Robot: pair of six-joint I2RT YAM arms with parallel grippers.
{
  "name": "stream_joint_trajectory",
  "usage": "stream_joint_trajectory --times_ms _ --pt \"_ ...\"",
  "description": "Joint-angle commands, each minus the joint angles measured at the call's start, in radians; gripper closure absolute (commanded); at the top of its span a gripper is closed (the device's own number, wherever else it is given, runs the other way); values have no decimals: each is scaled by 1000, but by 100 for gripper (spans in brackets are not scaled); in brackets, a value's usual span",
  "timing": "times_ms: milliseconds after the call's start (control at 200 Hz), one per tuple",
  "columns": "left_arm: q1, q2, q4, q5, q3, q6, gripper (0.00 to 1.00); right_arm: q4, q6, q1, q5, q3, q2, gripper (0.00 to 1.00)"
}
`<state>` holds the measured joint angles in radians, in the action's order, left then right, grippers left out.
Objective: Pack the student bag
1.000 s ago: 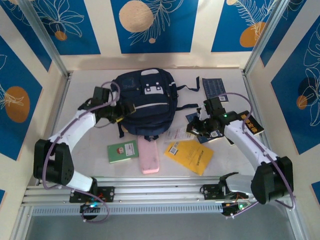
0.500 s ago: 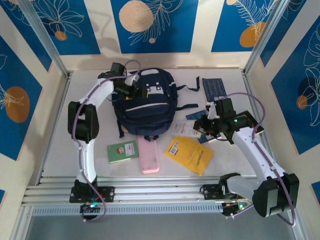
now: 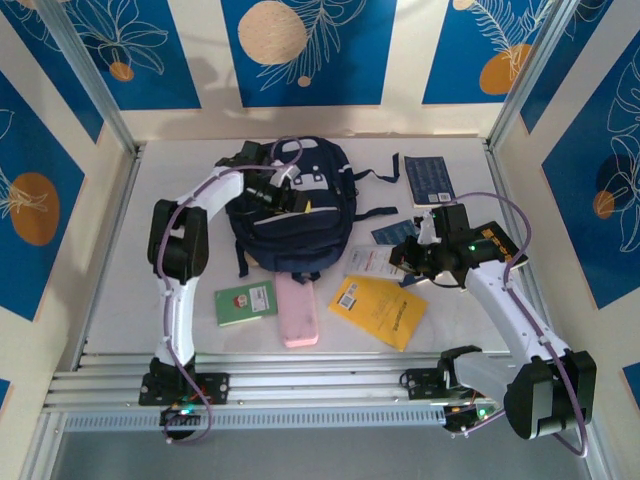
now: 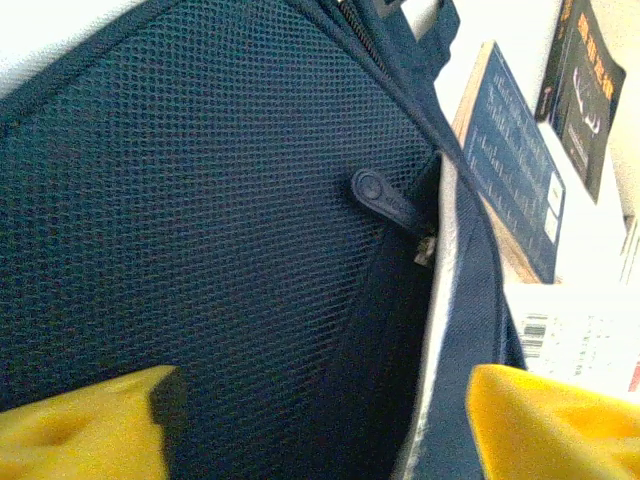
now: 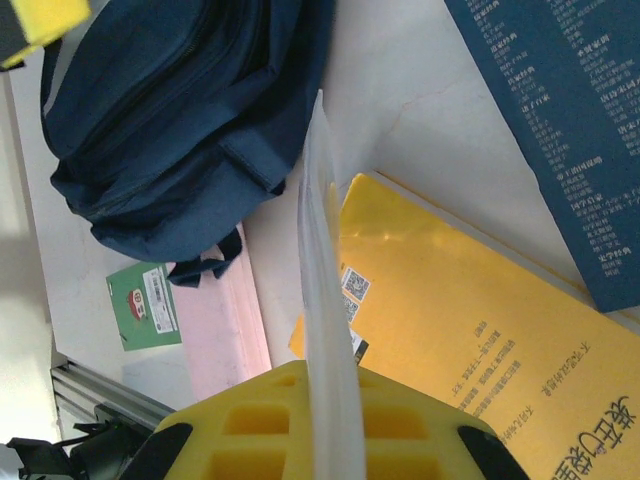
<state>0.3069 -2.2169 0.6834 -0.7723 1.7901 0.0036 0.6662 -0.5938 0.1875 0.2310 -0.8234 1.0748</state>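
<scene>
Left pincer (image 4: 320, 420) spread over the mesh of the navy backpack (image 3: 300, 235), backpack at far middle of table (image 3: 130, 270), right pincer (image 5: 320, 410) pinching a thin white sheet (image 5: 318, 250) above a yellow book (image 5: 480, 340)

The white left arm (image 3: 172, 300) is stretched far forward, and the left gripper (image 3: 285, 197) is held with its yellow fingers (image 4: 80, 425) wide apart. The white right arm (image 3: 505, 300) is bent inward, and the right gripper (image 3: 402, 262) is pinched on a thin white sheet (image 5: 322, 250).
</scene>
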Motion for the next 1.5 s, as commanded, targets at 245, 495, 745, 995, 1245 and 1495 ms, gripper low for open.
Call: stream_joint_trajectory --times_ms 245,495,745,995,1245,1495 --pt "49 144 -31 -5 -159 13 63 -72 -3 -5 46 46 11 100" --pt "69 161 6 -66 -140 25 64 -97 -35 -5 27 52 29 100" --pt "77 101 93 -47 -108 50 91 -123 -55 -3 22 56 46 100" --pt "77 90 94 8 -32 8 100 -140 -60 6 16 66 31 100" --pt "1 259 -118 64 44 -261 100 -93 -90 6 -79 53 -52 100" --pt "-101 423 -246 318 34 -470 100 -15 -88 6 -144 -26 -132 100"
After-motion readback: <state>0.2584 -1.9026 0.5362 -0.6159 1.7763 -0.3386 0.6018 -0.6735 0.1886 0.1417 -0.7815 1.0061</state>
